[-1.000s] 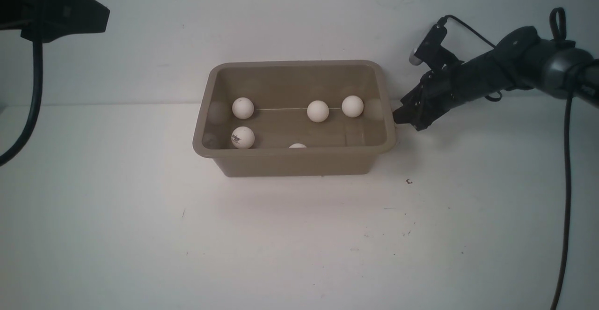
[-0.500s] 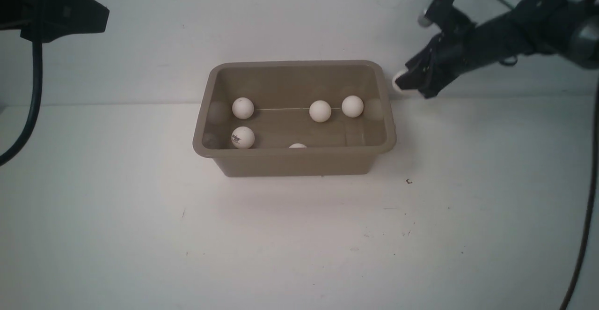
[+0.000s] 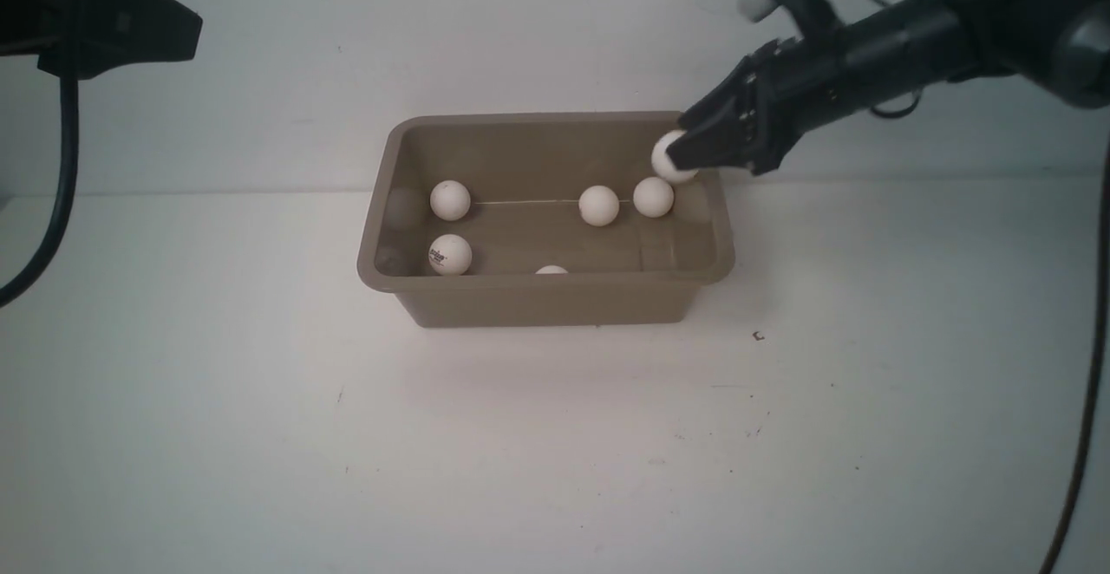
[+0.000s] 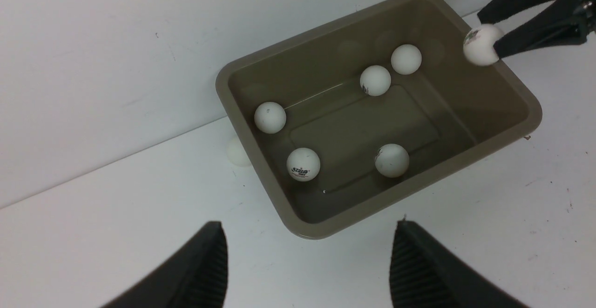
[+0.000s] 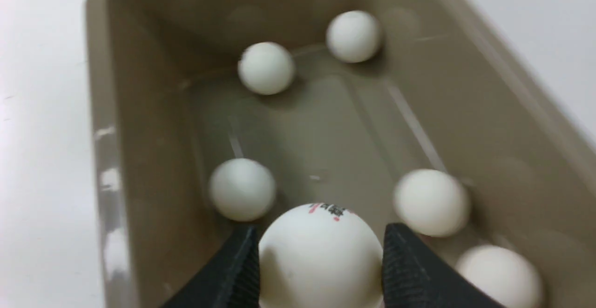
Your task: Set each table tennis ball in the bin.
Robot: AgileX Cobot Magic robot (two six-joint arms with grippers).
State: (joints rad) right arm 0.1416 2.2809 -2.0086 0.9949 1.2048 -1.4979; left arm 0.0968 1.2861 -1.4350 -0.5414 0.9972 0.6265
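The worktop [image 3: 555,453] carries the bin [image 3: 555,301], whose end lies under the right pincer [image 3: 681,152]. That pincer is clamped across the middle of a ball [image 5: 321,252], just inside the rim. The left pincer [image 4: 309,226] hangs spread and empty, the bin ahead of it. Five balls [image 3: 450,199] rest below the held one. A sixth [image 4: 238,152] seems to sit outside the bin, ahead of the left pincer. They are likely light, stiff, smooth and bouncy, so pinch gently at the widest girth.
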